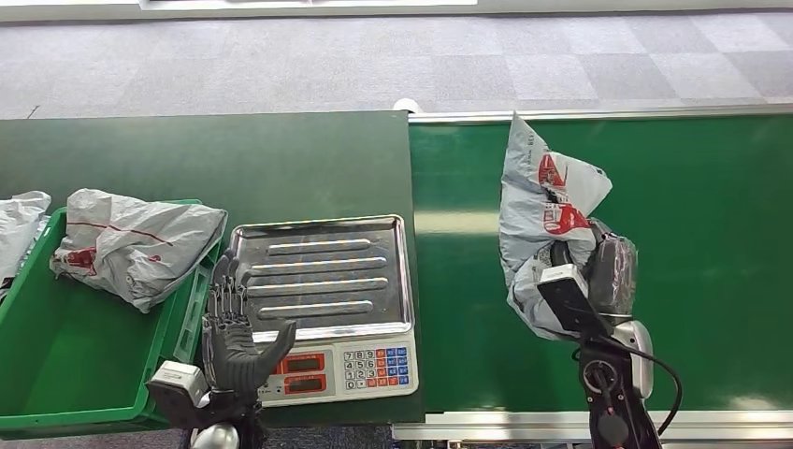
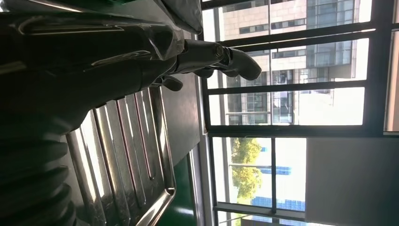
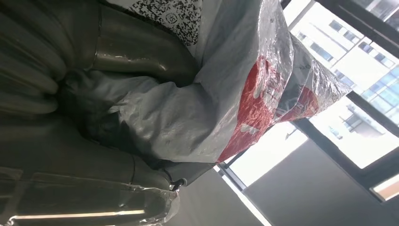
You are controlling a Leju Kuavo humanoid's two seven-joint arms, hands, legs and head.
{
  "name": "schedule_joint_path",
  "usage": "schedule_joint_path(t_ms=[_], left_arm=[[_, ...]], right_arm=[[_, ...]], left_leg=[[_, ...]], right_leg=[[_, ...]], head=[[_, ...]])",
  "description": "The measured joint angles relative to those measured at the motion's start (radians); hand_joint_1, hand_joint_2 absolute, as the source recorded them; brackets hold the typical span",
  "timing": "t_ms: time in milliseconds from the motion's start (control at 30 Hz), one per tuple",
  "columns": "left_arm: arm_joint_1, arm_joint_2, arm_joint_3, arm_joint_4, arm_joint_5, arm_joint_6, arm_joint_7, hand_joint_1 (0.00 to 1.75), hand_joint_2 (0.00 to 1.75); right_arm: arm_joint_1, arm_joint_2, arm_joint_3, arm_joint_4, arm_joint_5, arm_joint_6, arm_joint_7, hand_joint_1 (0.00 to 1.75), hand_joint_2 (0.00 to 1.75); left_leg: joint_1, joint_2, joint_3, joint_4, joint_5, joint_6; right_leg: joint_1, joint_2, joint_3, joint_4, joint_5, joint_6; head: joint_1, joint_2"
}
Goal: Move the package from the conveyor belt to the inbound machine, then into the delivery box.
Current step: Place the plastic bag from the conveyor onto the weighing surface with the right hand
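Currently the right hand [image 1: 598, 271] grasps a crumpled grey plastic mailer package with red printing [image 1: 542, 201], fingers and thumb wrapped round its lower part; the package stands upright, held above the green conveyor belt [image 1: 711, 243]. In the right wrist view the grey film [image 3: 188, 117] bunches between thumb and fingers; a black-and-white speckled code label with a small circled number sits on it, too small to read. Red print unreadable. Left hand [image 1: 234, 337] empty, fingers straight and spread, over the near edge of the ribbed steel tray [image 1: 323, 276] of the scale with coloured keypad [image 1: 374, 363]. Another grey mailer [image 1: 136, 243] lies in the green plastic crate [image 1: 56, 365].
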Motion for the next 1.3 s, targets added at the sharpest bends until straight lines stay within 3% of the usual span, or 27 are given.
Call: schedule_joint_path(t_ms=[133, 367, 700, 933, 1233, 1267, 1300], left_arm=[[-0.018, -0.011, 0.001, 0.017, -0.017, -0.026, 0.000, 0.00, 1.75], [-0.044, -0.012, 0.019, 0.035, -0.049, -0.016, -0.022, 0.00, 1.75], [-0.043, -0.009, 0.072, -0.059, -0.072, 0.077, -0.030, 0.00, 1.75], [-0.035, -0.003, 0.095, -0.112, -0.079, 0.105, -0.030, 0.00, 1.75], [-0.052, 0.006, 0.138, -0.151, -0.116, 0.133, -0.004, 0.00, 1.75], [-0.056, 0.006, 0.142, -0.152, -0.119, 0.134, 0.000, 0.00, 1.75], [-0.059, 0.006, 0.146, -0.153, -0.121, 0.134, 0.002, 0.00, 1.75]], right_arm=[[0.024, 0.002, 0.065, -0.040, 0.069, 0.053, -0.002, 1.75, 1.75], [-0.001, 0.018, 0.193, -0.049, 0.164, 0.060, -0.014, 1.75, 1.75], [-0.109, 0.044, 0.364, -0.041, 0.131, 0.109, -0.023, 1.75, 1.75], [-0.152, 0.054, 0.423, -0.019, 0.119, 0.114, -0.026, 1.75, 1.75], [-0.216, 0.131, 0.504, 0.082, 0.102, 0.194, 0.009, 1.73, 1.75], [-0.220, 0.138, 0.511, 0.095, 0.102, 0.196, 0.014, 1.42, 1.75], [-0.223, 0.143, 0.516, 0.106, 0.102, 0.197, 0.017, 0.98, 1.75]], left_leg=[[0.000, 0.000, 0.000, 0.000, 0.000, 0.000], [0.001, 0.001, 0.000, 0.000, 0.000, 0.000], [0.001, 0.000, -0.001, 0.000, 0.000, 0.000], [0.000, 0.000, -0.001, 0.000, 0.000, 0.000], [0.001, 0.001, 0.000, 0.000, 0.001, -0.001], [0.001, 0.001, 0.000, 0.000, 0.001, -0.001], [0.001, 0.001, 0.000, 0.000, 0.001, -0.001]], right_leg=[[0.000, 0.000, 0.000, 0.000, 0.000, 0.000], [0.001, 0.001, 0.000, 0.000, 0.000, 0.000], [0.001, 0.000, 0.000, 0.000, 0.000, 0.000], [0.001, 0.000, 0.000, 0.000, 0.000, 0.000], [0.001, 0.000, 0.000, 0.001, 0.000, 0.000], [0.001, 0.000, 0.000, 0.001, 0.000, 0.000], [0.001, 0.000, 0.000, 0.001, 0.000, 0.000]], head=[[0.000, 0.000], [0.000, 0.000], [0.000, 0.000], [0.000, 0.000], [0.000, 0.000], [0.000, 0.000], [0.000, 0.000]])
